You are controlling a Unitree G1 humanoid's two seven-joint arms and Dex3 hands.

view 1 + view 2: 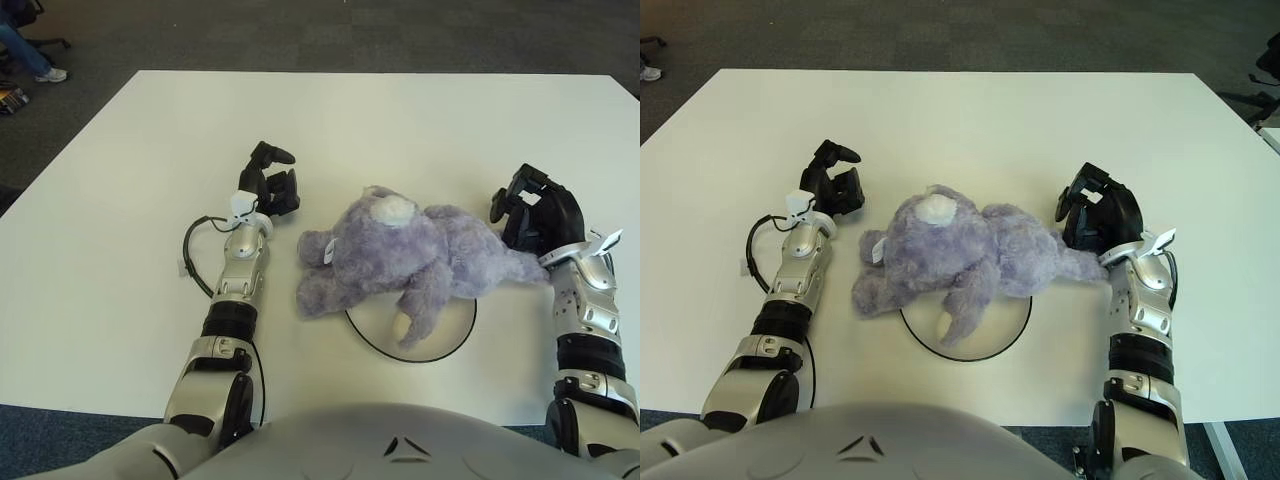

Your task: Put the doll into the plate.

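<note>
— Where does the doll (410,255) lie?
— On the white tabletop (130,170), sprawled over the far part of the plate (440,340); its near paw hangs over the plate's middle and its head points left.
— And the right hand (1095,212)?
— At the doll's right end, just beside the limb that stretches that way. Its fingers (512,190) are curled loosely, and I cannot tell whether they touch the fur; they do not close around it.
— The left hand (270,185)?
— Left of the doll and a little farther away, apart from it, fingers relaxed and holding nothing.
</note>
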